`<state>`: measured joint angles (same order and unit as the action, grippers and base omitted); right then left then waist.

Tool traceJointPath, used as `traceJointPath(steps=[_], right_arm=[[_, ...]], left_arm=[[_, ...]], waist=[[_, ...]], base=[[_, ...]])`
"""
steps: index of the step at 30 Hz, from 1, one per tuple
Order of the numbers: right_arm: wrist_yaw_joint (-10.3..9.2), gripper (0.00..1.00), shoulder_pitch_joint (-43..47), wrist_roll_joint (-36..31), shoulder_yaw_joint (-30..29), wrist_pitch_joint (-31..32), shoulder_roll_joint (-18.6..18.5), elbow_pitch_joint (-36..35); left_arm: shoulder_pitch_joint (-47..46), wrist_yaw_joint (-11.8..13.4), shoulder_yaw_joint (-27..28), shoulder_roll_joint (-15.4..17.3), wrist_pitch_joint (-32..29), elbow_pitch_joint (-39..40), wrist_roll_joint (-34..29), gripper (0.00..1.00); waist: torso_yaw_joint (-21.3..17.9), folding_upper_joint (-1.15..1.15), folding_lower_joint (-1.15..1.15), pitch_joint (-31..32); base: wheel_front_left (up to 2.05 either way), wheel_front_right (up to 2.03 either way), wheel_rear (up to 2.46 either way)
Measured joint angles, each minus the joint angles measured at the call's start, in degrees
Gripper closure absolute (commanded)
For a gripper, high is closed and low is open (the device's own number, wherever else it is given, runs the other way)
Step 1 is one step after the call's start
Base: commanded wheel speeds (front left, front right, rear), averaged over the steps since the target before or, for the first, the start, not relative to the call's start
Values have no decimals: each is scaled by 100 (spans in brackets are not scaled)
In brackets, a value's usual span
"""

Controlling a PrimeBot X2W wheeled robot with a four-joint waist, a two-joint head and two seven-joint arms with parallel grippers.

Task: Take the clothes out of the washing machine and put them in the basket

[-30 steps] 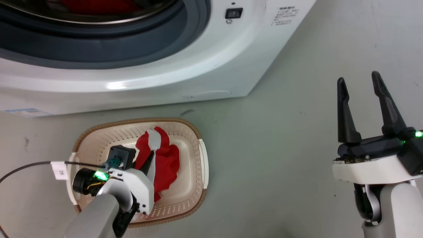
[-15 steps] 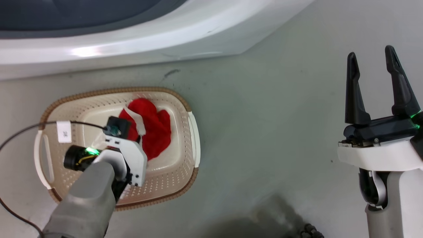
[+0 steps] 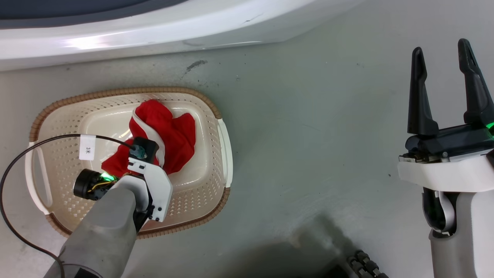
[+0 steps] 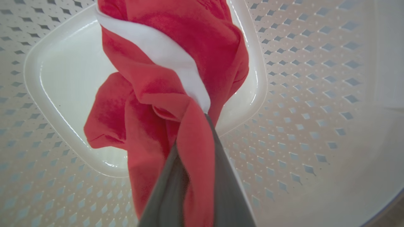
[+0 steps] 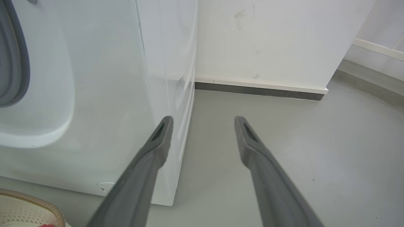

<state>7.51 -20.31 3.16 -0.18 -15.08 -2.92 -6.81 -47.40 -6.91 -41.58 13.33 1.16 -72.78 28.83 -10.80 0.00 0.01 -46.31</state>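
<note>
Left gripper is pinched on the garment: one fold is clamped between both fingers and the wrist is down inside the basket. Most of the cloth is bunched on the basket bottom near the middle, touching it, so the weight is carried from below and the grip only holds the top fold. That reads as the set-down point, with release the likely next step. The low hold makes sense: when let go, the cloth slumps inside the walls rather than draping over the rim. Right gripper has its fingers spread, with nothing between them. It's parked well off to the side over bare floor, pointing past the washer corner, presumably to stay out of the left arm's path. The garment is red, matte and limp, twisted into a loose rope with a broad white stripe spiralling through it. No stiffness, so expect it to collapse flat. One risk: a fold wraps the fingers and could cling on retract. Can't tell from here what's left in the washer.
</note>
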Motion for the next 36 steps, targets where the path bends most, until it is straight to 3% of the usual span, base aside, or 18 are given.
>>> traceJointPath(steps=[1,16,21,26,36], right_arm=[[0,0,0,0,-2,0,0,21],[0,0,370,-164,55,0,2,299],[0,0,693,-215,52,0,2,379],[0,0,993,-269,2,0,2,431],[0,0,1392,-316,16,0,1,523]], left_arm=[[1,0,-7,-16,4,-10,3,0],[614,-8,83,-445,1167,-65,271,0],[868,144,170,-461,1370,134,304,0],[1224,405,632,-291,1391,1239,279,0],[2543,953,2070,-136,1390,3771,-474,0]], waist=[[6,0,0,22],[270,0,-1,1096],[430,0,-2,1620],[631,0,-2,2106],[982,0,-3,2964]], base=[[0,0,0],[0,0,0],[0,0,0],[0,0,0],[0,0,0]])
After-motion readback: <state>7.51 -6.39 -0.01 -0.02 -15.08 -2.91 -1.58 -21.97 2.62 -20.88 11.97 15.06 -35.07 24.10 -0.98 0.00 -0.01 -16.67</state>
